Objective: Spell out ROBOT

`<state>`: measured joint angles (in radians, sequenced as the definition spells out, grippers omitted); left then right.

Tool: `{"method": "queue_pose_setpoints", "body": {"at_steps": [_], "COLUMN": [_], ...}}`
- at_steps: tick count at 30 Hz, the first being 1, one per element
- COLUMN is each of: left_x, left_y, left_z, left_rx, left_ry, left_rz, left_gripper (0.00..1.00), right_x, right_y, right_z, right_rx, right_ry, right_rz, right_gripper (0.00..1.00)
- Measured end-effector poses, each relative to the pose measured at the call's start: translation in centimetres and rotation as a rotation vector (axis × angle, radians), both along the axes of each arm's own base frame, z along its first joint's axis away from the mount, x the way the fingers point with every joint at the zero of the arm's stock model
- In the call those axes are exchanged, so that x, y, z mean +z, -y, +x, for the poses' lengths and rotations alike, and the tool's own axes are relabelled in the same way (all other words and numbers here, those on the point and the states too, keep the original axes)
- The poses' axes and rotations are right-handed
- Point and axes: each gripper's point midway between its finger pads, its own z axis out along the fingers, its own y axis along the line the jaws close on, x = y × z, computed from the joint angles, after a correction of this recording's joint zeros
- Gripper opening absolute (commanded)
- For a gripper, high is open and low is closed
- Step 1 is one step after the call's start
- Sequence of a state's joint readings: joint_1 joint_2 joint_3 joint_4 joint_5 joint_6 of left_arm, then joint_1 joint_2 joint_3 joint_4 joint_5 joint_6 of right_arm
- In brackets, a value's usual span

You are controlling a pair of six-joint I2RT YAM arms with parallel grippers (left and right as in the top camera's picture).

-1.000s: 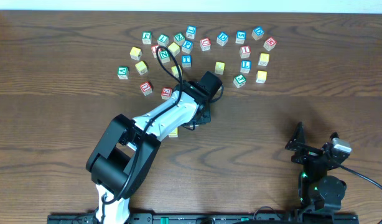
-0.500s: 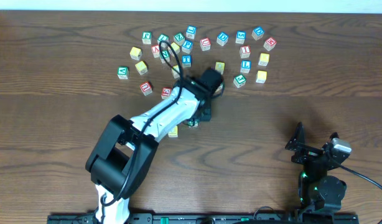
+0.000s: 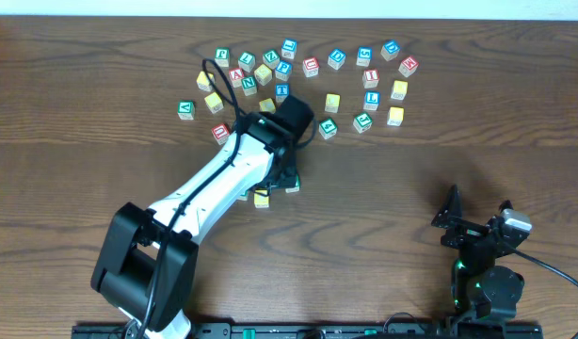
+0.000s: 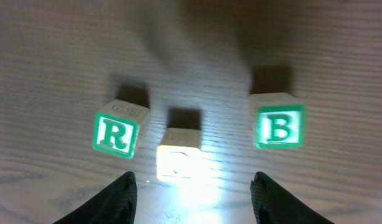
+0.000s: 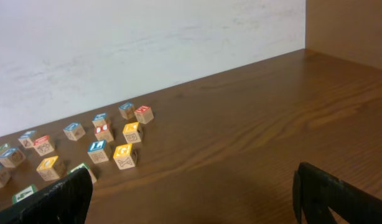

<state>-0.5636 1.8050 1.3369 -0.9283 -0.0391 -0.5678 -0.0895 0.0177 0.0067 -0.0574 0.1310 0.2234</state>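
Wooden R, yellow cube, B abreast | left fingers apart | right fingers apart | loose cubes beyond

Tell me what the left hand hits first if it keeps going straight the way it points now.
Probably the yellow-faced cube, lying ahead between the open fingers of the left hand; the R cube and B cube sit off to either side. Depth is unclear.

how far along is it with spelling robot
Done: R cube, a yellow-faced cube beside it (letter lost in glare) and B cube further along, a gap before it. In hand: nothing; left end effector is open, not touching any cube, right end effector open, holding nothing. Left: a second O for the gap, then T after B.
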Motion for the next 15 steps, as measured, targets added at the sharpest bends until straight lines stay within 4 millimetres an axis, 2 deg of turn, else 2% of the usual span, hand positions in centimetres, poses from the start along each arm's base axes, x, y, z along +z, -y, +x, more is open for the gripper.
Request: {"method": "queue_pose_setpoints", "body": {"at_steps": [2, 5, 10, 13, 15], "left_x": [-0.9, -1.7, -3.7, -4.3, -4.4], "left_y": [-1.0, -1.4, -1.6, -1.6, -1.4], "left_z": [0.0, 0.1, -1.3, -1.5, -1.3], "left_rx": [0.027, 0.043, 0.035, 0.032, 0.026], "left_ry": [-0.014, -0.015, -0.056, -0.056, -0.048], "left_rz": [0.0, -0.009, -0.027, -0.036, -0.042], "left_gripper": [0.57, 0.57, 0.57, 0.57, 0.53], "right_x": [0.0, 0.0, 0.0, 0.0, 0.0], "right_y": [0.0, 0.0, 0.0, 0.0, 0.0], "right_z": [0.0, 0.0, 0.0, 0.0, 0.0], "right_rx": [0.0, 0.0, 0.0, 0.0, 0.0], "right_ry": [0.0, 0.0, 0.0, 0.0, 0.0], "right_rz": [0.0, 0.0, 0.0, 0.0, 0.0], "right_gripper": [0.99, 0.99, 0.99, 0.99, 0.99]}}
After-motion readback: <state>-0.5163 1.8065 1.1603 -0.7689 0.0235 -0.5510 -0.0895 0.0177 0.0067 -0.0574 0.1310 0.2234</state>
